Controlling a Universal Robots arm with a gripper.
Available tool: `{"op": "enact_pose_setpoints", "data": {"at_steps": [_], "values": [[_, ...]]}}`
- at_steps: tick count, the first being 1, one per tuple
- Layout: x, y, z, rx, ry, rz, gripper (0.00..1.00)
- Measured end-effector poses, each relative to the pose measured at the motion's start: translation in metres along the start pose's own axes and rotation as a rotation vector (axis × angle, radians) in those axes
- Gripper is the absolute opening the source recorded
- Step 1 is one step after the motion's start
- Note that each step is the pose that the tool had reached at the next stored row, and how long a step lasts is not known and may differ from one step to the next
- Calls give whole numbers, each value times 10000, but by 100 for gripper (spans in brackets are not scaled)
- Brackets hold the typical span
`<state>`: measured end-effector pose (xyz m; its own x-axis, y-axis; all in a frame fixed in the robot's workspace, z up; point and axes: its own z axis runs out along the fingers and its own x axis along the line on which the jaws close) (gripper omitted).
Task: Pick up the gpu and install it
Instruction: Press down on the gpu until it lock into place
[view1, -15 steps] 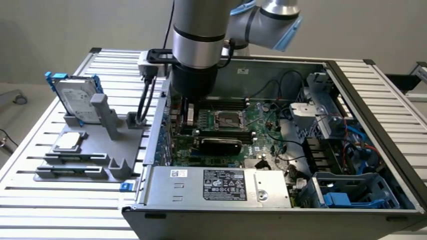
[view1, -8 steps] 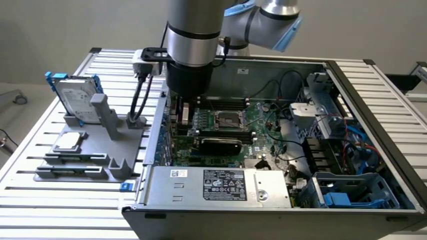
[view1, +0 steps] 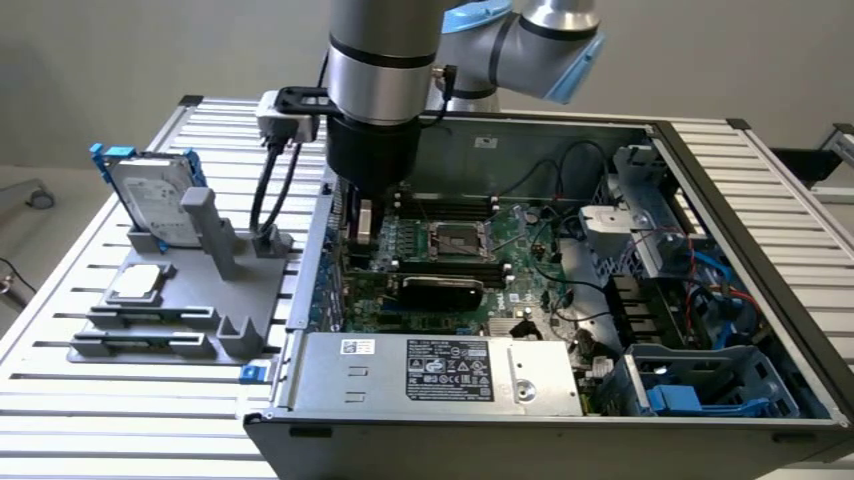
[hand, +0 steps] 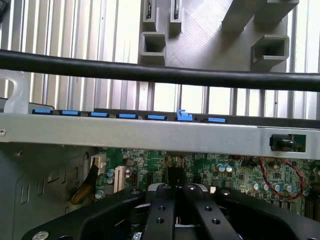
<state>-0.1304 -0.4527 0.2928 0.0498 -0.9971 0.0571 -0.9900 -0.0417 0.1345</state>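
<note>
While the arm reaches down into the open computer case (view1: 747, 200), its fingers (hand: 175, 197) sit pressed together over the green motherboard (hand: 240, 172). Whether they grip anything cannot be told. The gpu (view1: 437, 291), black shroud up, lies on the motherboard just beside the fingers, near the processor socket (view1: 451, 240).

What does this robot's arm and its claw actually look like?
The arm is a thick silver-grey tube with a dark ring, light blue caps at its joints, and a black lower section. A small grey box hangs at its side, trailing black cables. The claw is black, built of bolted bars.
</note>
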Motion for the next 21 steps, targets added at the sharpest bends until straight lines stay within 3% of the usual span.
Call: {"op": "enact_pose_setpoints", "data": {"at_steps": [5,9,21], "values": [[1,16,-16,-142,76,3,11],[1,19,-41,-239,83,-1,11],[-8,23,-44,-280,82,27,11]]}}
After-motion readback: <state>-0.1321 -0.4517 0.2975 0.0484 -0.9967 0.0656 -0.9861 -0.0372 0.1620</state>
